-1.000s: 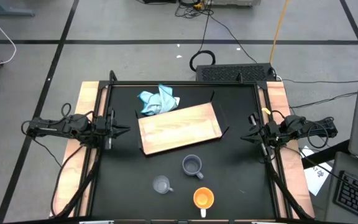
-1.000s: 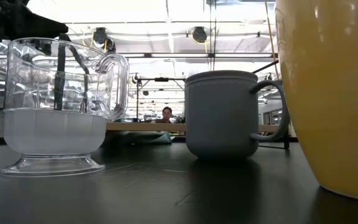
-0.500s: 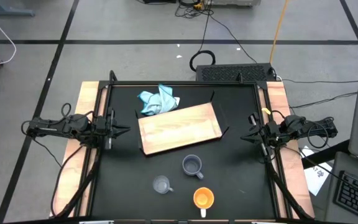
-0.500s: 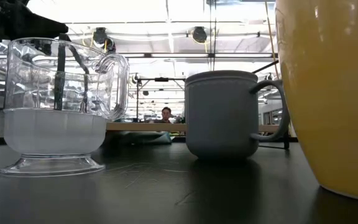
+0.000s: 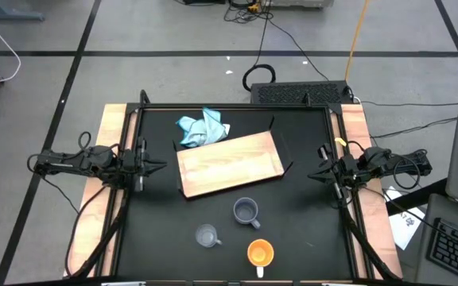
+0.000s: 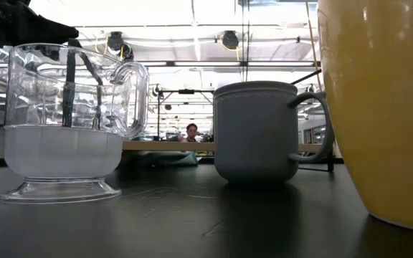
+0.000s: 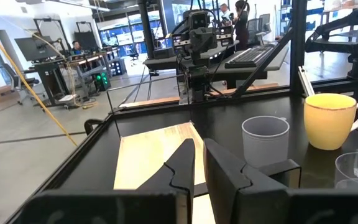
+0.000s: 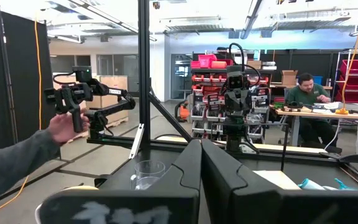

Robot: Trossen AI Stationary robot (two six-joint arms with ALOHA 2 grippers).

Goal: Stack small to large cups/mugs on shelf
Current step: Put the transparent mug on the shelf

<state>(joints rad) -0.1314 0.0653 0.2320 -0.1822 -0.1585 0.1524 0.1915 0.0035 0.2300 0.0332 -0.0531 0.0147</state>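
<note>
Three cups stand on their bases on the black table near its front edge: a small clear glass cup point(image 5: 206, 235), a grey-blue mug point(image 5: 246, 211) and a larger orange mug point(image 5: 260, 254). All three also show in the low view: glass cup point(image 6: 67, 122), grey-blue mug point(image 6: 257, 132), orange mug point(image 6: 382, 107). The wooden shelf point(image 5: 229, 162) lies flat behind them. My left gripper point(image 5: 162, 166) is shut and empty at the table's left edge. My right gripper point(image 5: 310, 175) is shut and empty at the right edge.
A light blue cloth point(image 5: 203, 129) lies crumpled at the shelf's far left corner. Black rails frame the table. A person's arm point(image 8: 23, 158) holding a device and a seated person point(image 8: 306, 93) show in the room beyond.
</note>
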